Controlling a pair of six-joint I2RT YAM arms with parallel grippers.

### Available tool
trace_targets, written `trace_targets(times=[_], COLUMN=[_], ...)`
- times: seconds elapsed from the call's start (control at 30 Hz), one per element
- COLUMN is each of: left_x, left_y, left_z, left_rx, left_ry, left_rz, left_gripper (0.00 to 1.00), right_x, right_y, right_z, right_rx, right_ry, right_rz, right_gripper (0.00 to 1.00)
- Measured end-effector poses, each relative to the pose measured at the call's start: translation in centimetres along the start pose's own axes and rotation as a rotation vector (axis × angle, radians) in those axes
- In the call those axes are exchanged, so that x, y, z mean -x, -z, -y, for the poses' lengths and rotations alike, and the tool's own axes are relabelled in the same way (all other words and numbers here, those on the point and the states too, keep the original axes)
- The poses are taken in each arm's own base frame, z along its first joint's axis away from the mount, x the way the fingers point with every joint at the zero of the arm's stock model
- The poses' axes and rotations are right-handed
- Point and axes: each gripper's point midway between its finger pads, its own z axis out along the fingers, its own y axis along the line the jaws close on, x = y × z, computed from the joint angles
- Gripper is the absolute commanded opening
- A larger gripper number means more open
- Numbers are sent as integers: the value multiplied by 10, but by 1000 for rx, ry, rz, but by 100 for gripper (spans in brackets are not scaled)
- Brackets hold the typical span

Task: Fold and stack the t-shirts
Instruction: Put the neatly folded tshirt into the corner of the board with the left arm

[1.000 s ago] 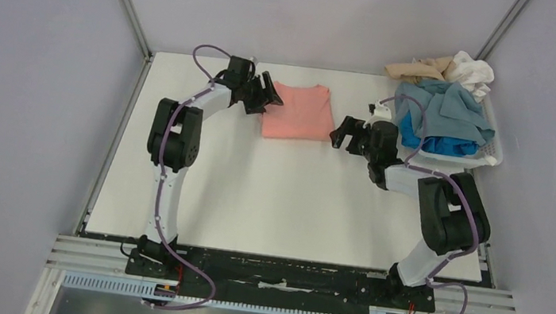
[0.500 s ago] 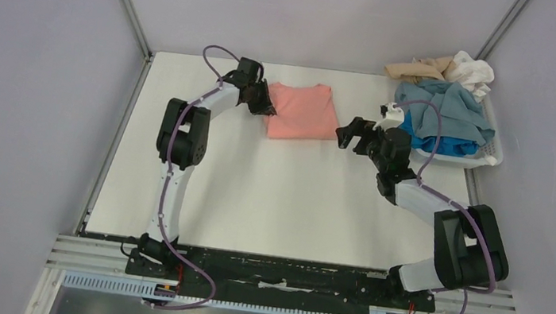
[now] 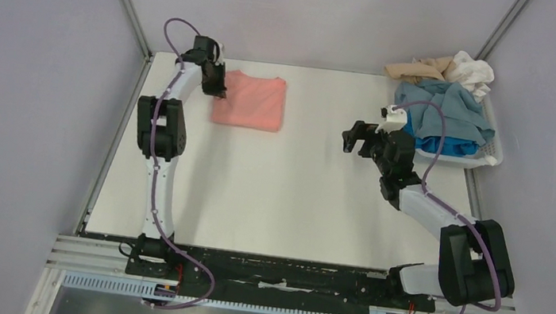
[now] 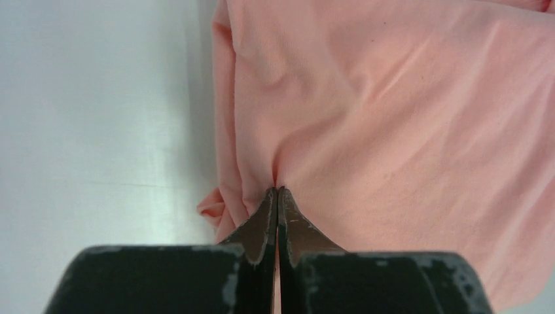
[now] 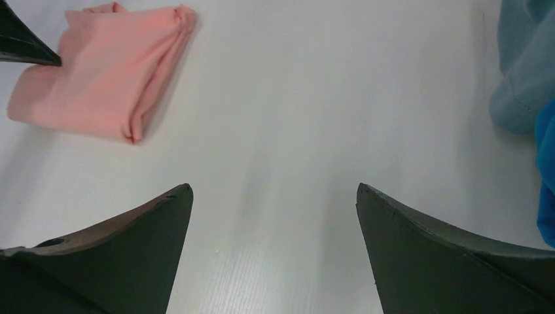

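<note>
A folded salmon-pink t-shirt [image 3: 253,102] lies at the back left of the white table [image 3: 286,198]. My left gripper [image 3: 221,92] is shut on its left edge, and in the left wrist view the cloth [image 4: 393,131] puckers into the closed tips of that gripper [image 4: 277,190]. My right gripper [image 3: 353,141] hovers open over bare table right of centre, nothing between its fingers [image 5: 274,186]. From the right wrist the pink t-shirt [image 5: 98,72] shows far left. Grey-blue [image 3: 449,106], bright blue [image 3: 440,143], beige [image 3: 418,68] and white [image 3: 473,71] t-shirts are heaped at back right.
The heap sits in a white plastic basket [image 3: 491,155] at the table's back right corner. Grey walls and metal posts close in the left, back and right sides. Grey-blue cloth [image 5: 523,65] hangs at the right edge of the right wrist view.
My left gripper closed on the pink t-shirt's left edge and dragged it leftward toward the back left corner. My right gripper, still open, drew slightly away to the right.
</note>
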Motion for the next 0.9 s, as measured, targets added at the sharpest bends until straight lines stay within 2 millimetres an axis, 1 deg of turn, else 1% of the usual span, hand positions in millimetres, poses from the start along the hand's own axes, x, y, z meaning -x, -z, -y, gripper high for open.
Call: trace_targets(times=[0.13,0.27,0.4,0.47,0.53,0.6,0.7,0.83,0.87,0.9], left_x=[17,30,36,41,47,55,67,84,87,89], left_y=[16,22,24,29,33,36,38,34,33,33], left_z=[-62,-115,-161,-181,-197,-208,-222,-234,-236,-239], left_rx=[114,194,256,302,346,374,411,447,456,471], left_ry=[-63,-65,-55,-54,-46,-42,-36,-36,-33,-32], left_rz=[14,22,34,48,68,100,151,226,241,251], left_gripper=[2,2,2,2,2,2,2,3,12,34], right_x=[-6,-16,-26,-31,-37,-41,-49,-52,-53,-53], right_y=[0,0,-1,-3,-7,-9,-9,-8,-7,-7], right_z=[3,6,8,9,10,10,11,12,12,12], right_rx=[-10,-20,-26,-29,-30,-31,-38,-41,-42,-44], right_ry=[10,15,15,14,13,12,7,2,2,2], right_rz=[-23,-60,-90,-105,-127,-144,-177,-191,-196,-199], right_gripper=[98,98,98,98,98,98,98,98,98,98])
